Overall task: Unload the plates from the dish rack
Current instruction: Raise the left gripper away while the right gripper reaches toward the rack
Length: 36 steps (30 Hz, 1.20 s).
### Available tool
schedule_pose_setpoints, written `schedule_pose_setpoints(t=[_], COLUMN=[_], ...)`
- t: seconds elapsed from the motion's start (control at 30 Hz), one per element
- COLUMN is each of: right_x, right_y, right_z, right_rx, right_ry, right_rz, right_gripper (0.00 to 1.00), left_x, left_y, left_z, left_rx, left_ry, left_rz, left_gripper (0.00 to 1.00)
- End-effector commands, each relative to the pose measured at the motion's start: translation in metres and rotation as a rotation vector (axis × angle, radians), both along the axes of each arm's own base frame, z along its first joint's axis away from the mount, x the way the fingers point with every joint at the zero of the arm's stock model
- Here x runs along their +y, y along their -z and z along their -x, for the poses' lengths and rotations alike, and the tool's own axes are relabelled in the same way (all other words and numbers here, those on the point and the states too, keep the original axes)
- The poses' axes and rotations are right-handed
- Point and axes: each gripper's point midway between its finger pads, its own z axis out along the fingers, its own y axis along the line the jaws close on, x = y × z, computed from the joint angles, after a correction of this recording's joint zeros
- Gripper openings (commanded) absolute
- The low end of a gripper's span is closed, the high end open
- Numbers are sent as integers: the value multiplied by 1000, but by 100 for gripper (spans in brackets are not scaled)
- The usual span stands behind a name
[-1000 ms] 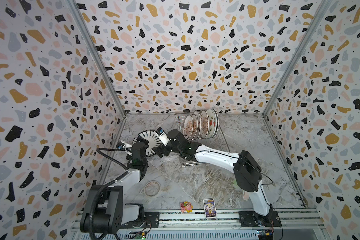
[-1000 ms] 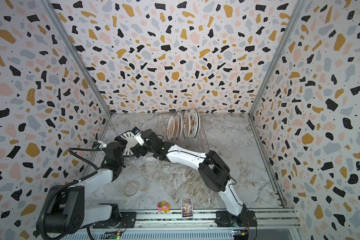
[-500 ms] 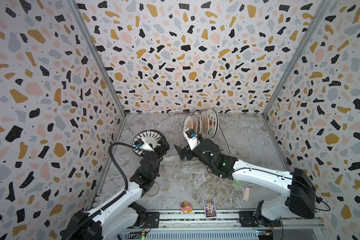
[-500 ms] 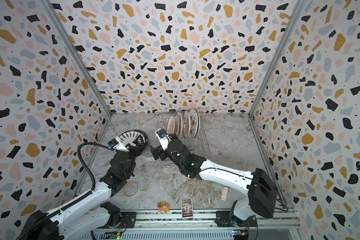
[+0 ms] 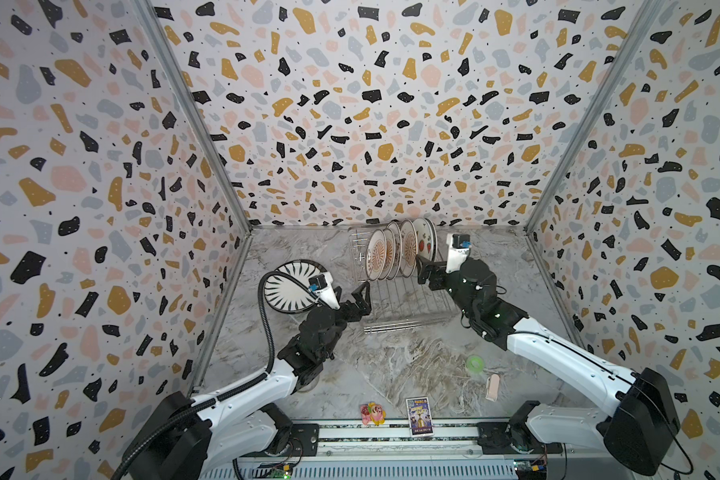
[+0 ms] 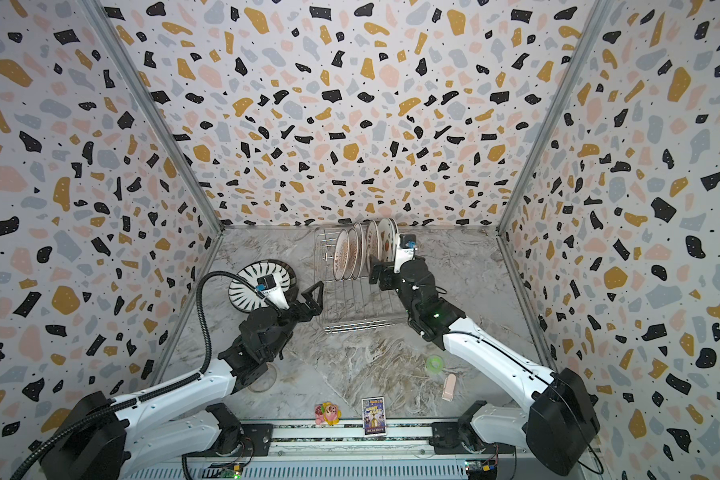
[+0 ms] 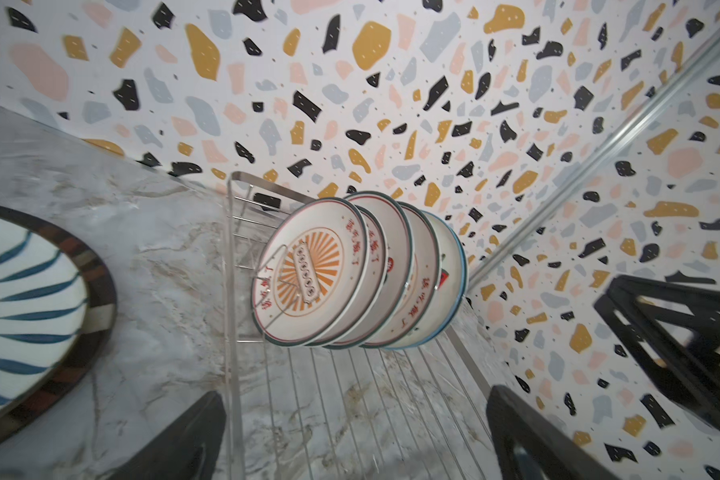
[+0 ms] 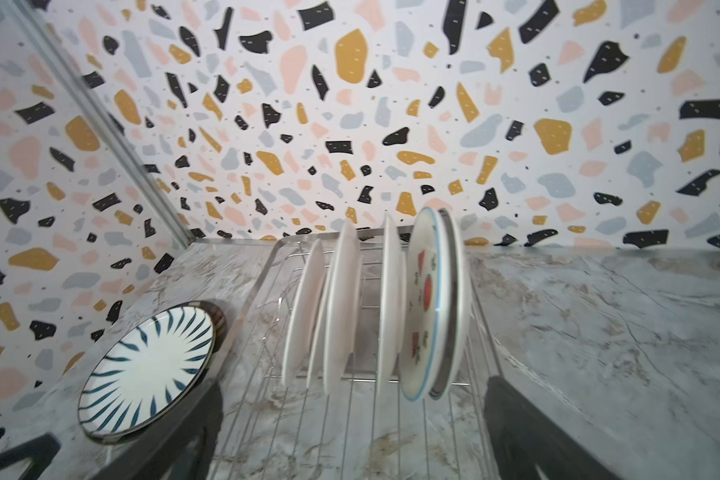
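The dish rack [image 5: 408, 307] [image 6: 358, 307] stands at the back of the marble floor, with several plates [image 5: 391, 253] [image 6: 362, 249] upright at its far end. The nearest one has an orange sunburst [image 7: 308, 270], and a watermelon plate [image 8: 422, 307] stands further back. A white plate with black strokes [image 5: 287, 289] [image 8: 150, 365] lies flat to the rack's left, on top of another plate. My left gripper [image 5: 361, 297] [image 7: 356, 440] hangs open at the rack's near left edge. My right gripper [image 5: 427, 270] [image 8: 354, 436] is open beside the upright plates. Both are empty.
On the near floor are a small green round thing [image 5: 474, 363], a pink strip [image 5: 492, 386], a card [image 5: 419, 415] and a small toy [image 5: 373, 412]. A clear ring [image 6: 262, 380] lies under my left arm. Terrazzo walls close in three sides.
Both grippers have left the stroked plate, which now lies flat. My right arm swung back across to the rack's right side, and my left gripper moved to the rack's left edge.
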Motion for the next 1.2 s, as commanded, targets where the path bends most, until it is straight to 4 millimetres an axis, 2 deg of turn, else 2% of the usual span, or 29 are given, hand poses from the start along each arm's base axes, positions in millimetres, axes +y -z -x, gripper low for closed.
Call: schedule_pose_setpoints(t=[0.0, 0.13, 0.3, 0.43, 0.57, 0.63, 0.7, 0.77, 1.0, 1.17], right_x=[-20, -29, -26, -26, -21, -14, -6, -1, 12, 10], right_y=[-4, 4, 15, 19, 22, 22, 19, 19, 31, 41], right_z=[-9, -21, -37, -52, -70, -75, -79, -83, -108, -119], right_rx=[38, 35, 55, 48, 64, 61, 48, 54, 112, 141], right_ry=[-62, -35, -21, 9, 32, 42, 59, 67, 62, 65], right_rz=[-147, -85, -16, 35, 82, 107, 154, 181, 224, 231], right_gripper=[99, 99, 99, 99, 86, 77, 62, 54, 46, 41], left_x=[-21, -38, -70, -77, -91, -95, -97, -99, -112, -113], left_y=[-46, -54, -56, -51, -46, -46, -43, -43, -34, -28], left_z=[7, 12, 12, 5, -1, -3, -5, -7, -12, -17], left_rx=[-133, -161, -154, -138, -129, -129, -126, -126, -111, -92], left_ry=[82, 144, 238, 195, 222, 213, 199, 198, 217, 199], left_rz=[61, 84, 85, 65, 68, 65, 48, 48, 33, 7], left_gripper=[100, 100, 100, 100, 100, 100, 100, 100, 100, 100])
